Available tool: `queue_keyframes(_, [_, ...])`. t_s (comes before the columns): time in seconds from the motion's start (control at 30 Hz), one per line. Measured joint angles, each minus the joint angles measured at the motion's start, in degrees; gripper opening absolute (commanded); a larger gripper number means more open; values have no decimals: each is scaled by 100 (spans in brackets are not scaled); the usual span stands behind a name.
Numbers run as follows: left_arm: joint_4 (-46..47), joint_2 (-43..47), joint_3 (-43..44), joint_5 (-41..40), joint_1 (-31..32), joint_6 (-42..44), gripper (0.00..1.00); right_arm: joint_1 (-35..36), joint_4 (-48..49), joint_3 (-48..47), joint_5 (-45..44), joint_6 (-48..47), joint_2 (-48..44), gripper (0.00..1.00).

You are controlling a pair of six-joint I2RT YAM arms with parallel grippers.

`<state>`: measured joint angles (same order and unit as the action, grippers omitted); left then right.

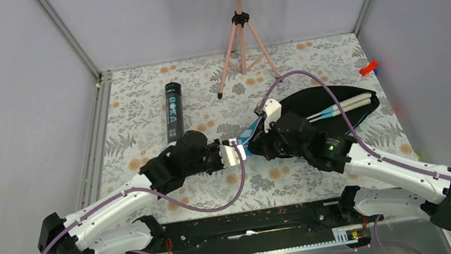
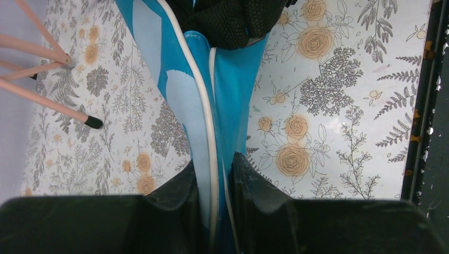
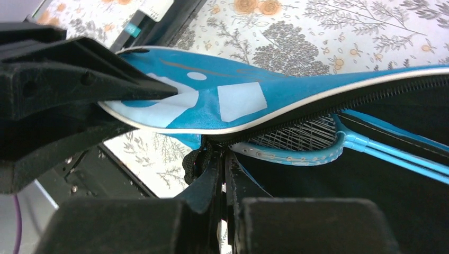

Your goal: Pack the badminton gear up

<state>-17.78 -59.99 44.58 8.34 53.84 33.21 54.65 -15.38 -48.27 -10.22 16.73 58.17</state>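
Left jaws pinch the blue bag (image 2: pixel 233 95) edge; right jaws pressed together on its zipper (image 3: pixel 365 95).

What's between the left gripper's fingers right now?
The white-piped edge of the blue fabric bag, pinched by both fingers; the left wrist view shows it.

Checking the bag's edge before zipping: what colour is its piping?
White piping on the blue bag; left wrist view.
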Motion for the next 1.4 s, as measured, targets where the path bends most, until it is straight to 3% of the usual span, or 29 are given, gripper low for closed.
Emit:
queue_keyframes(0.2, [-162, 157, -22, 131, -48, 264, 0, -289, -74, 70, 1045, -833, -173, 0])
queue_keyframes(0.37, [-221, 264, -55, 216, -61, 439, 0, -295, -363, -138, 1060, -1303, -42, 0])
queue_keyframes(0.6, [-173, 291, -79, 144, -168, 492, 0, -293, -1513, -1379, 431, 28, 1038, 0])
queue_keyframes(0.87, [-94, 308, -232, 136, -260, 494, 0, -293, -1421, -1169, 470, 490, 1051, 0])
queue_keyframes(1.0, [-35, 420, -297, 284, -450, 549, 0, -306, -1106, -887, 868, -92, 726, 0])
queue_keyframes(1.23, [-13, 734, -387, 719, -940, 721, 0, -527, -651, -612, 1246, -2011, 407, 0])
queue_keyframes(1.4, [-407, 931, -509, 684, -1270, 837, 0, -1305, -1366, -369, 669, -2822, 516, 0])
